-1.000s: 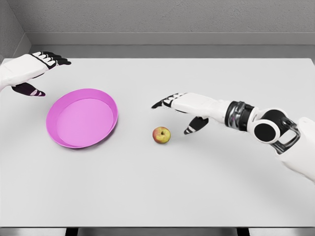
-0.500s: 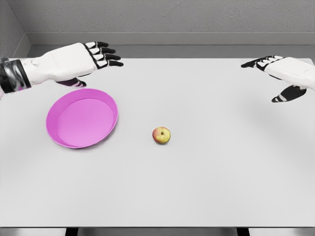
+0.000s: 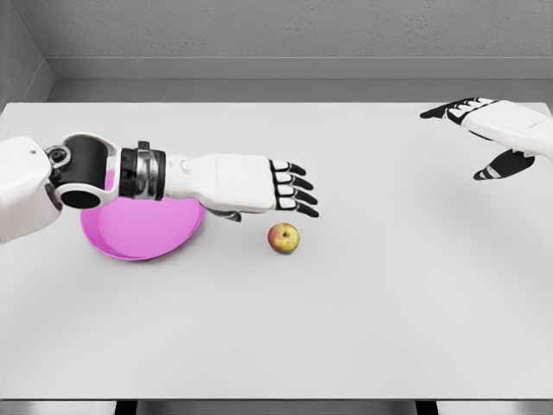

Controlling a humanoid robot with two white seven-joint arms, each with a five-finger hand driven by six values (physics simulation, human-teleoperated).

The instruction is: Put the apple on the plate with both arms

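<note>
White table is lying under my left hand, fingers spreading and holding nothing; the apple is sitting just below my fingertips, apart.

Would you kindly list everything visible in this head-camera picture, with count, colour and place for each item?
apple: one, yellow-red, on the table near the middle, just right of the plate and apart from it.
plate: one, pink, on the table's left side, partly hidden behind the left forearm.
table: one, light grey, filling most of the view.
wall: grey, behind the table.
left hand: one, white with black fingers, reaching over the plate, fingers spread just above the apple, holding nothing.
right hand: one, white with black fingers, at the far right edge, open and empty.
</note>
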